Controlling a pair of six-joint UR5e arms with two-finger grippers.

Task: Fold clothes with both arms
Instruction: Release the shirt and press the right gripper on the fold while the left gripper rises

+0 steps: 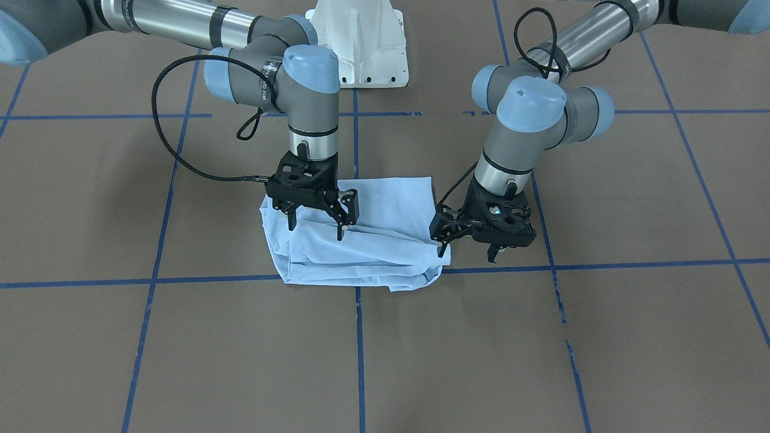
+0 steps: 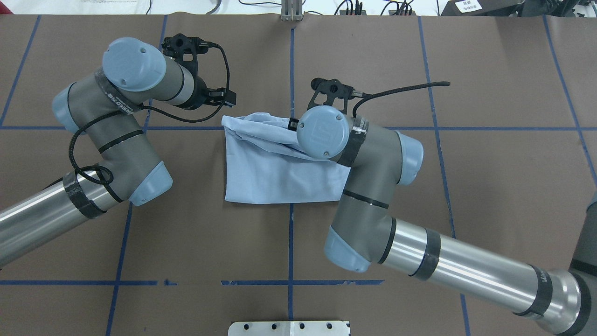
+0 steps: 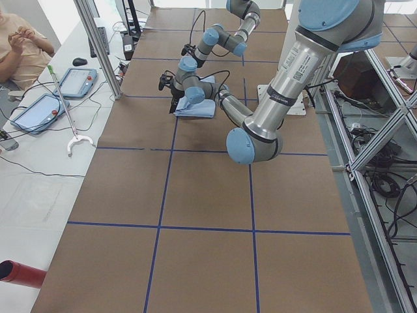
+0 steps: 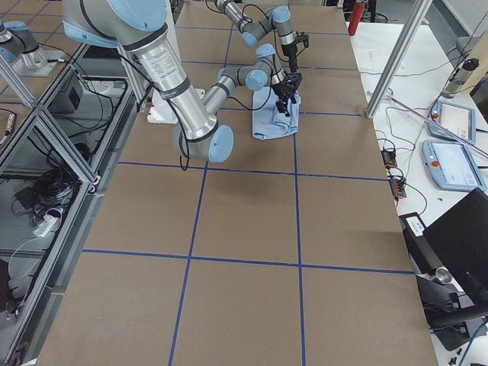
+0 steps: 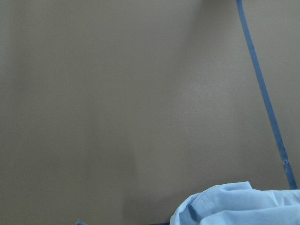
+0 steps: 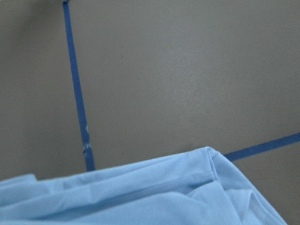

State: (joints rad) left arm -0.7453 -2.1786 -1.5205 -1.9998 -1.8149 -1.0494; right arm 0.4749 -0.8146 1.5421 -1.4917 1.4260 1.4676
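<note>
Shirt (image 1: 385,204) lies folded into a rough rectangle mid-counter (image 1: 601,337), across a crossing of blue tape lines (image 1: 359,337). Edge nearest the robot is flat and straight; the far edge is bunched into rolled, wrinkled folds. Right claw (image 1: 317,227) hangs tilted over the bunched part at the shirt's robot-right end, fingers spread, nothing pinched; can't tell if the tips touch the cloth. Left claw (image 1: 469,255) sits low, tilted, just beside the other end, also spread and empty, with one finger right at the shirt's edge and the other over bare counter. Both wrist views show only a shirt corner and counter.
</note>
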